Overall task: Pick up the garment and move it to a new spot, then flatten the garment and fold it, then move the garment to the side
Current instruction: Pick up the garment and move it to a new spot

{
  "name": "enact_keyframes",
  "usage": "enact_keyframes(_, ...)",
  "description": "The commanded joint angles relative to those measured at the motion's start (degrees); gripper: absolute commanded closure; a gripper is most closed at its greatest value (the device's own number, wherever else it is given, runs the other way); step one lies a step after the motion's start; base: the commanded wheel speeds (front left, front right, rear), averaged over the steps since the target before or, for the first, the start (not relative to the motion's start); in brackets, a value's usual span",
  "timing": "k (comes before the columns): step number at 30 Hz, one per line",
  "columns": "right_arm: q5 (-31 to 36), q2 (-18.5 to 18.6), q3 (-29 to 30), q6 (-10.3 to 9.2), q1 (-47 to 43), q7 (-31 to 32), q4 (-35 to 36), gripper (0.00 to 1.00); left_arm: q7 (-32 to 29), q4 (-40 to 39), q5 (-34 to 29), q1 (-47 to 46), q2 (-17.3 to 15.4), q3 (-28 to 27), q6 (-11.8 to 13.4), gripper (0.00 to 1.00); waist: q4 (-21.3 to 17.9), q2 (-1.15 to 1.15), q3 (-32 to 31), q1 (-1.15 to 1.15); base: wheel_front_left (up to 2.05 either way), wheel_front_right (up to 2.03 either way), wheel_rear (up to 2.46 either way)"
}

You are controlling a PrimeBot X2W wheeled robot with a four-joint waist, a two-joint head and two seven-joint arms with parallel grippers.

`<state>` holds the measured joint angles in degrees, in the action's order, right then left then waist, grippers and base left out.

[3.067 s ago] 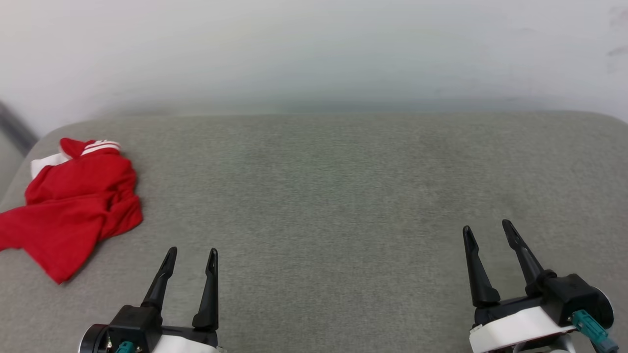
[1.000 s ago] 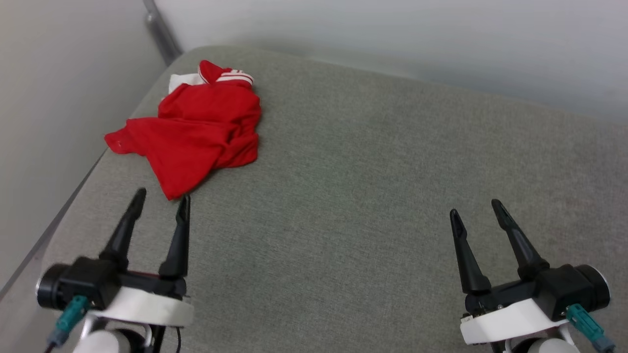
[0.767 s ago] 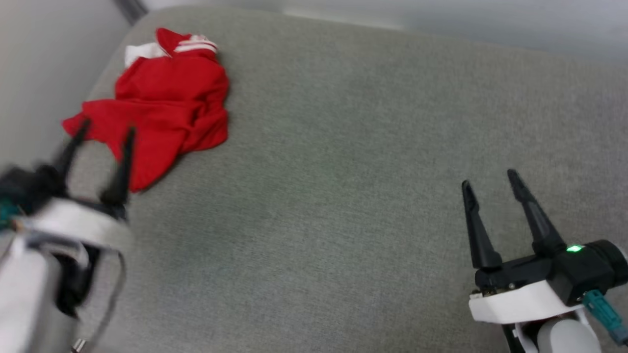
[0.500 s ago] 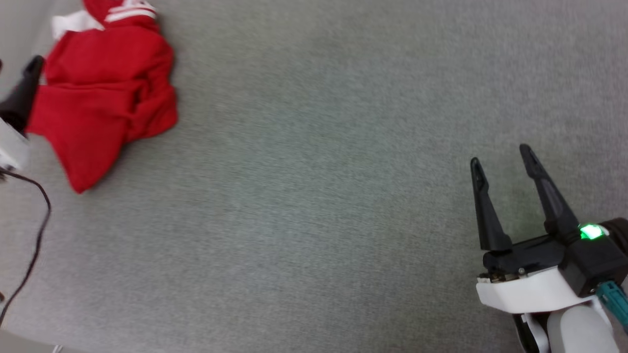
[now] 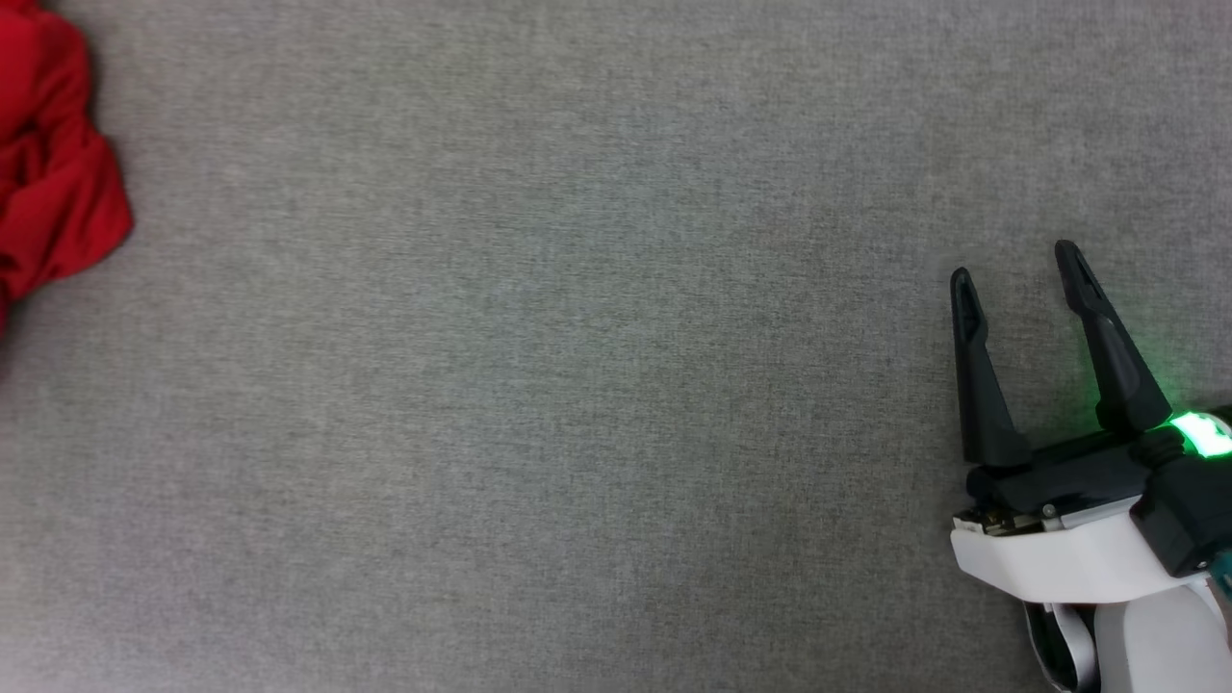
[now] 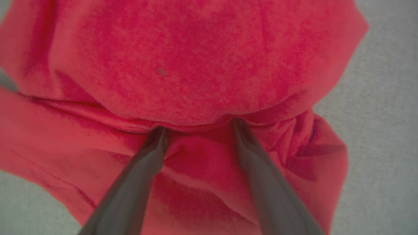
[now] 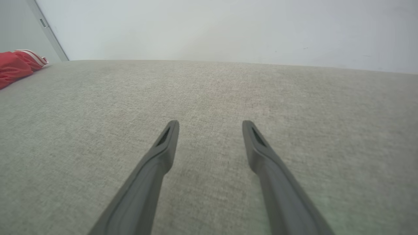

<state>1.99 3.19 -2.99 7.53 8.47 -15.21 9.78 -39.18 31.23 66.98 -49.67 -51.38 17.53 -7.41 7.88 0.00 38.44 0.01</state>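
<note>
The left gripper (image 6: 199, 125) is seen low in the middle of the left wrist view. Its two dark fingers (image 6: 143, 169) are spread wide apart, and nothing is squeezed between them. Their tips are set right at a fold in the shirt (image 6: 196, 58). The red cloth is bunched up and fills most of that frame. A bit of grey cushion (image 6: 385, 130) is seen at the right edge.

In the head view, the right gripper (image 5: 1014, 262) is found at the lower right. It is opened wide too, and nothing is held in it. A green light (image 5: 1198, 431) is lit on its black base. Bare cushion is seen under it. The shirt is seen at the upper left edge of that frame, well apart from this gripper.

In the right wrist view, the shirt is seen far off at the upper left, with a red and white striped edge. A pale wall (image 7: 228, 29) is seen behind the cushion.
</note>
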Motion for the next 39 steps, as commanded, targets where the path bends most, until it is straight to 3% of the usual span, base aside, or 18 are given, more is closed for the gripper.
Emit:
enact_keyframes(1,-0.04,0.22,0.55,-0.08,0.38,0.18,-1.00,0.00,-0.41,0.51,0.45,-0.57,0.48,0.38,-0.09,0.00,-0.87,0.00,1.04,-0.01,0.00,0.00,0.00)
enact_keyframes(2,-0.02,0.18,0.69,-0.08,0.30,0.20,-1.09,0.00,-0.79,1.36,0.61,-0.89,0.76,0.89,-0.09,0.00,-0.93,0.00,1.20,-0.01,0.00,0.00,0.00)
enact_keyframes(3,0.03,0.15,0.76,-0.08,0.15,0.21,-1.20,0.00,-1.06,1.90,0.71,-1.05,1.02,1.59,-0.09,0.76,-0.97,0.00,1.30,-0.01,0.00,0.00,0.00)
enact_keyframes(4,0.08,0.13,0.85,-0.08,0.03,0.21,-1.33,0.00,-1.47,2.29,0.86,-0.95,1.39,2.31,-0.09,1.00,-0.99,0.00,1.32,-0.01,0.00,0.00,0.00)
enact_keyframes(12,0.44,-0.12,0.06,-0.08,0.07,0.20,-2.82,0.00,3.15,2.77,1.58,-1.12,0.39,4.49,-0.09,1.00,-0.41,0.00,-2.27,-0.01,0.00,0.00,0.00)
enact_keyframes(21,-1.32,-0.27,-1.25,-0.07,-1.14,0.00,-6.44,0.00,17.02,-2.02,-1.42,0.49,-3.32,8.29,-0.09,1.00,-0.32,0.00,-12.93,-0.01,0.00,0.00,0.00)
enact_keyframes(22,-1.95,-0.31,-1.44,-0.07,-1.95,0.00,-7.95,0.00,21.76,-4.92,-2.08,1.27,-4.22,9.71,-0.09,1.00,-0.29,0.00,-16.72,-0.01,0.00,0.00,0.00)
enact_keyframes(27,-3.94,-0.32,-2.28,-0.07,-3.34,0.00,-9.85,0.00,27.47,-10.42,-4.60,2.21,-5.45,12.81,-0.09,1.00,-0.65,0.00,-22.21,-0.01,0.00,0.00,0.00)
enact_keyframes(32,-5.36,-0.33,-3.07,-0.07,-4.50,-0.01,-11.14,0.00,31.59,-15.70,-8.46,2.76,-3.64,15.21,0.04,1.00,-1.21,0.00,-26.57,-0.01,0.00,0.00,0.00)
enact_keyframes(39,-6.62,-0.34,-2.99,-0.07,-4.75,0.00,-11.00,0.00,33.46,-22.97,-10.84,3.81,3.26,18.51,3.35,1.00,-3.54,0.00,-29.78,-0.01,0.00,0.00,0.00)
